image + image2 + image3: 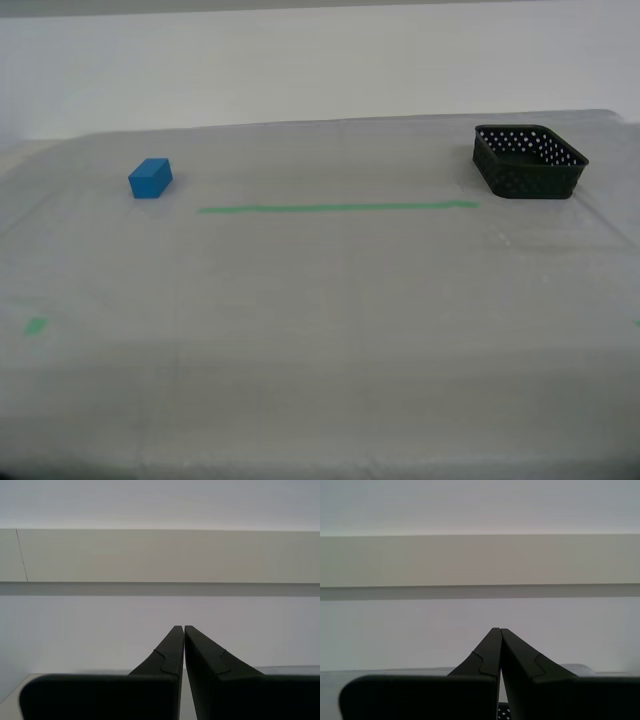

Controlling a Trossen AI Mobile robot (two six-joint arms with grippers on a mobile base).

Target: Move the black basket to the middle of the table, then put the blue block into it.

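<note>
Where the bench point(320, 400) lay nearest the camera, its pale grey-white covering was bare, with one small green tape bit point(35, 325) low toward the exterior view's left. Farther back a thin green tape line point(337, 208) ran straight across the middle of the surface.

Beyond that line's left end, a little farther back, sat the blue block point(150, 178), resting flat on the covering, alone, nothing touching it. Beyond the line's right end, close to the far edge on the exterior view's right, stood the black basket point(530, 165), upright, its perforated walls showing pale dots. Block and basket stood well apart, at opposite ends of the tape line. Neither arm appeared in the exterior view.

Second wrist view: second tool point(180, 628) closed, the two dark fingers meeting at their tips, nothing between them, pointed toward a pale wall point(160, 555) with only a strip of bench edge below.

First wrist view: first tool point(496, 630) likewise closed, tips together, empty, facing the same pale wall. A scrap of perforated black, seemingly the basket, showed just below its fingers.
</note>
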